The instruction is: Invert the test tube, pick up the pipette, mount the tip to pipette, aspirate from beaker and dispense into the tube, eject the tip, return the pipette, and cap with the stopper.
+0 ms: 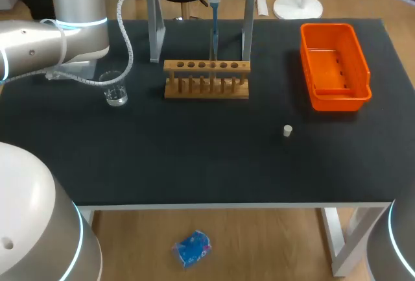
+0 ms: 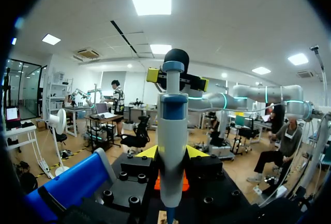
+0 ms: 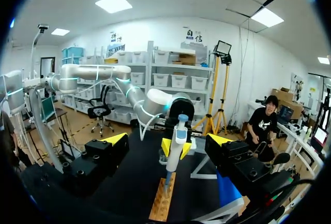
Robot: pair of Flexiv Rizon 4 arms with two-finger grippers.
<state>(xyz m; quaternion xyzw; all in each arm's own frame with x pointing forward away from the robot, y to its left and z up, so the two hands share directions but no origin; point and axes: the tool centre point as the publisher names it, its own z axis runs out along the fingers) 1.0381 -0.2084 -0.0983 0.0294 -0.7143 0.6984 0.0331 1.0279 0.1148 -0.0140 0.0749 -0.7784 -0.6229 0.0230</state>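
Head view had the pipette [image 1: 213,24] at the upper middle of the frame, hanging tip-down over the wooden rack [image 1: 206,78], its thin end reaching to the row of holes. Whether a test tube stood in the hole beneath could not be made out. The left gripper [image 2: 171,154] was closed on the pipette's body, one yellow tip on each side. The right gripper [image 3: 168,139] was spread wide with nothing between its fingers, and it did not show in the head view. Judging from this, the pipette had been picked up and a tip seemed to be mounted, so the work looked to be at the dispensing step — though no liquid was visible in the tip. The beaker [image 1: 115,90] sat at the left of the mat, well apart from the rack. Left to do were ejecting the tip, returning the pipette to the stand [image 1: 155,31] behind the rack, and capping — the stopper [image 1: 287,130] lay alone right of centre, below the orange bin [image 1: 312,89].
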